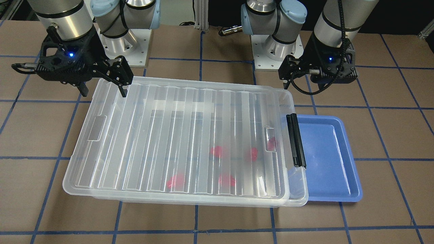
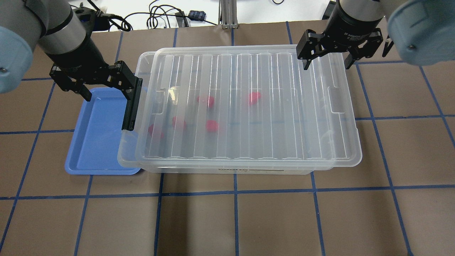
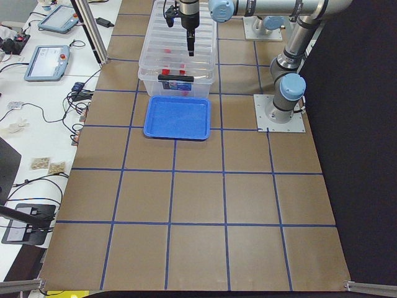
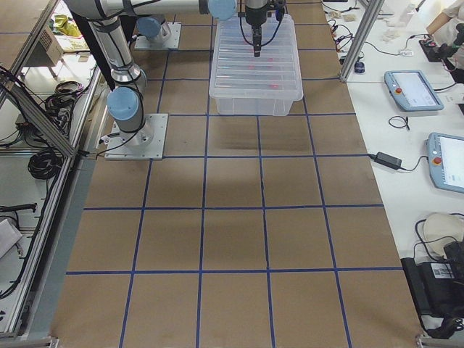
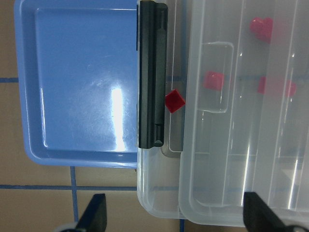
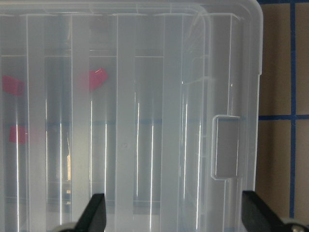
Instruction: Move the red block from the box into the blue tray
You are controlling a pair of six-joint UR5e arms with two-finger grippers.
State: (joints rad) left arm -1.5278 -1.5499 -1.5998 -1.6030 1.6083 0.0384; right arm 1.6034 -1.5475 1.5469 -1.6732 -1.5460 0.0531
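Observation:
The clear box (image 2: 249,170) stands mid-table with its ribbed lid (image 2: 256,106) lying on it, shifted toward my right. Several red pieces (image 2: 211,125) show blurred through the lid; I cannot tell which has a stud. One red piece (image 5: 175,101) shows plainly in the uncovered strip beside the black latch (image 5: 152,77). The blue tray (image 2: 96,142) is empty and sits against the latch end. My left gripper (image 2: 106,91) is open above the latch and the tray's edge. My right gripper (image 2: 327,64) is open above the lid's opposite end.
The box's end partly overlaps the blue tray (image 1: 325,159). The arm bases (image 1: 125,44) stand on the robot's side of the box. The brown table with blue tape lines (image 2: 234,192) surrounds the box. Operator tables with tablets (image 3: 46,62) lie beyond the table.

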